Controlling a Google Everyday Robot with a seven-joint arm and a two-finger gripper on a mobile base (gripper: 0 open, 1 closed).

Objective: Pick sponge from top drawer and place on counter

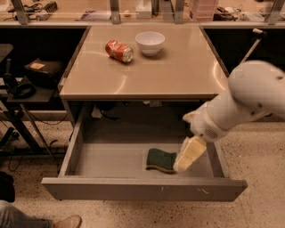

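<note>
The sponge (pixel 160 159), dark green on top with a yellow base, lies flat on the floor of the open top drawer (pixel 133 189), right of its middle and near the front panel. My gripper (pixel 189 153) hangs from the white arm (pixel 242 100) over the drawer. In the picture it is right at the sponge's right edge. I cannot tell whether it touches the sponge. The beige counter (pixel 178 71) lies above the drawer.
A red soda can (pixel 119 50) lies on its side and a white bowl (pixel 150 42) stands at the back of the counter. A cluttered shelf (pixel 89 13) runs behind. A dark side stand with headphones (pixel 20 87) is at the left. A shoe (pixel 67 221) shows at the bottom left.
</note>
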